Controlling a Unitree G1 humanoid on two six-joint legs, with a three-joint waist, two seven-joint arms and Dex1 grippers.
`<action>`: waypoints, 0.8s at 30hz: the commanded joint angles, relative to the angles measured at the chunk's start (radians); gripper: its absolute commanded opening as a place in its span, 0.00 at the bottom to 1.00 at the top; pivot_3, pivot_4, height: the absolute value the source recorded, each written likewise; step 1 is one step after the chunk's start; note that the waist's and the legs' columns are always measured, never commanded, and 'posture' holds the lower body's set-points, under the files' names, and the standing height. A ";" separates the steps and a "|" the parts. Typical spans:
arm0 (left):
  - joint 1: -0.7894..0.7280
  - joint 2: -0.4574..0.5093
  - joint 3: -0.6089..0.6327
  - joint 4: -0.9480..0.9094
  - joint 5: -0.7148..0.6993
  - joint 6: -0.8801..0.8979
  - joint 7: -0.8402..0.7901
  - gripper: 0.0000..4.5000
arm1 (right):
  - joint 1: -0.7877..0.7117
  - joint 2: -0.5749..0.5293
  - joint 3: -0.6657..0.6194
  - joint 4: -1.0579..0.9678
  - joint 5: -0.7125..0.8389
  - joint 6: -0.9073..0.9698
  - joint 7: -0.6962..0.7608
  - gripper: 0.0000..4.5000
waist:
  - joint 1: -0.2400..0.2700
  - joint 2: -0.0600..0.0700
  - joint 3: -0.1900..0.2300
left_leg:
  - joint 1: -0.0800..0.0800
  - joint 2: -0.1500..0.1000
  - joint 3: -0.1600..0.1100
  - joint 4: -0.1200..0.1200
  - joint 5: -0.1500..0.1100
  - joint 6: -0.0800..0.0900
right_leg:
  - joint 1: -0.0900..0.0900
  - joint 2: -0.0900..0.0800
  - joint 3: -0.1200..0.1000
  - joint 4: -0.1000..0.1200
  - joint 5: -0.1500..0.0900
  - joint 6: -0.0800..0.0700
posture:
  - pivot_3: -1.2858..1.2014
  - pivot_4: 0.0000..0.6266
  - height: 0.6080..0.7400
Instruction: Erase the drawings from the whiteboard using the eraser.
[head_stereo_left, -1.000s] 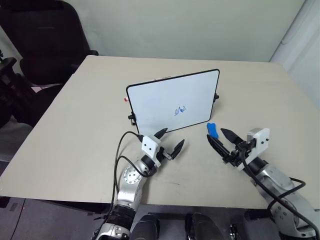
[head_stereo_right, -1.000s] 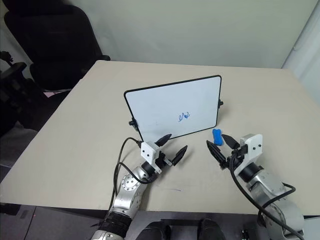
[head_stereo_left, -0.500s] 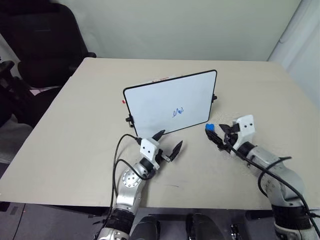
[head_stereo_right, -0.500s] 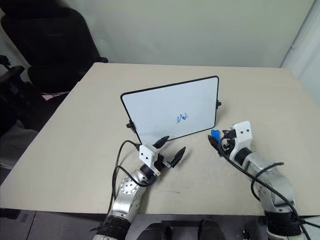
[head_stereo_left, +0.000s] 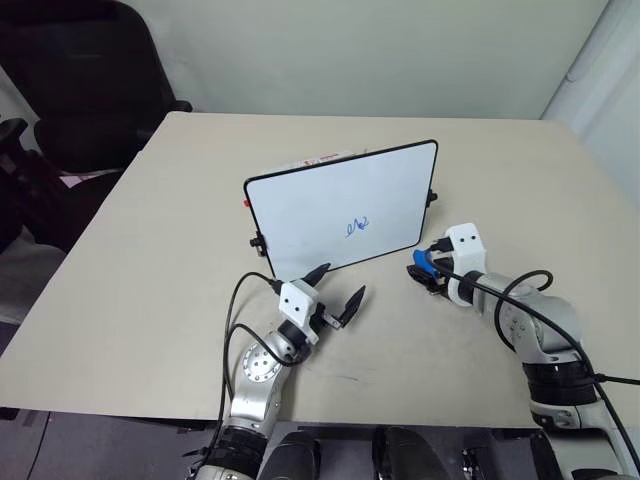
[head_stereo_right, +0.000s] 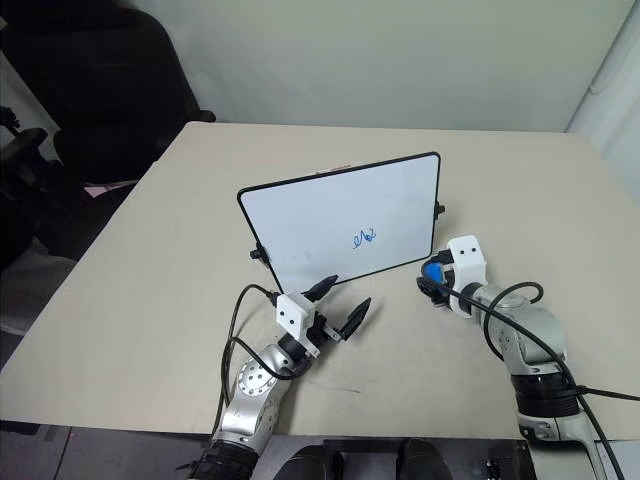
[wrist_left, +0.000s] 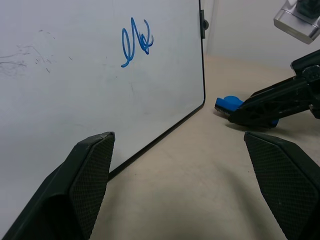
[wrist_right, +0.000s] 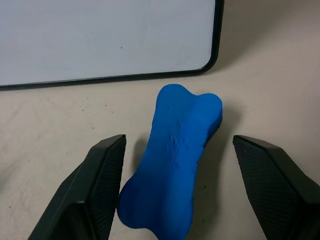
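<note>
Left gripper hovers low over the bench, fingers spread, empty, just before the board.

Right gripper has swung forward and tipped down since a second ago; its spread fingers now straddle the eraser, not yet pinching. Eraser lies flat by the board's lower right corner.

Scribble untouched. Grasp looks next.

- The whiteboard: smooth, glossy white face.
- The eraser: matt blue, finely pitted, foam-like.
- The surface: matt beige.
- Right hand fingers: black, fine-textured.
</note>
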 joint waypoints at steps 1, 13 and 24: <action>0.027 0.001 0.002 -0.013 -0.003 -0.009 0.010 1.00 | 0.002 -0.016 -0.001 -0.047 -0.010 0.023 0.010 0.77 | 0.000 0.000 0.000 | 0.000 0.000 0.000 0.000 0.000 0.000 | 0.000 0.000 0.000 0.000 0.000 0.000 | 0.52 0.24 1.00; 0.024 0.007 0.018 -0.055 -0.007 -0.036 0.031 1.00 | 0.096 -0.015 0.001 -0.141 -0.002 -0.111 0.101 0.18 | 0.000 -0.001 0.001 | 0.001 0.001 0.000 -0.003 -0.001 -0.002 | -0.001 0.000 -0.001 0.001 -0.001 -0.001 | 0.52 0.24 1.00; 0.034 0.013 0.020 -0.128 -0.020 -0.034 0.049 1.00 | 0.165 0.044 -0.032 -0.256 0.071 -0.299 0.216 0.18 | 0.001 -0.005 0.003 | -0.001 0.001 0.000 -0.002 -0.001 -0.002 | -0.002 0.000 -0.001 0.001 -0.001 -0.002 | 0.52 0.24 1.00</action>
